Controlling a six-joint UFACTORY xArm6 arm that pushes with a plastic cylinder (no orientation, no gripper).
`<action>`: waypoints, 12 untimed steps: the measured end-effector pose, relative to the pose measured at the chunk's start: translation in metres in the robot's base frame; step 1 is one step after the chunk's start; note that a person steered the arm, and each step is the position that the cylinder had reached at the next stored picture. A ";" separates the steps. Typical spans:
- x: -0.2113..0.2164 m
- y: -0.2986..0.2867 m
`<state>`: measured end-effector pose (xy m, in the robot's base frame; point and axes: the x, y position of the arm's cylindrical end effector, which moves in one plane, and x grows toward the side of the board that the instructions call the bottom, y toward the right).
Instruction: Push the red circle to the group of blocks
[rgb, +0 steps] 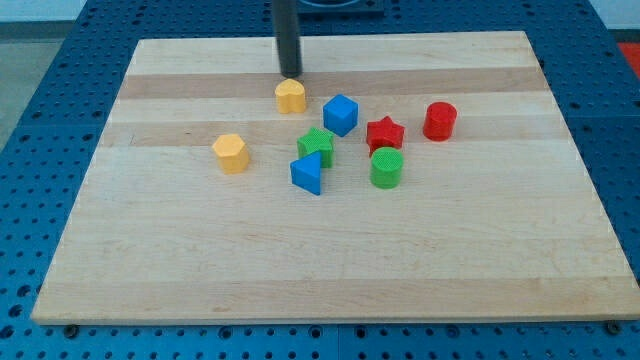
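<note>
The red circle (439, 120) stands right of centre on the wooden board (200, 260), a small gap right of the red star (384, 133). The group holds the red star, a blue cube (340, 114), a green star (316, 146), a blue triangular block (308, 173), a green circle (386, 167) and a yellow heart-like block (290, 96). My tip (290, 75) is at the view's top, just above the yellow heart-like block, far left of the red circle.
A yellow hexagon block (230, 153) sits alone left of the group. The board lies on a blue perforated table (40, 80).
</note>
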<state>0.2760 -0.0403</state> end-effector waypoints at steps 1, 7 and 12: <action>0.033 -0.010; 0.079 0.270; 0.094 0.141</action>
<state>0.3696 0.1007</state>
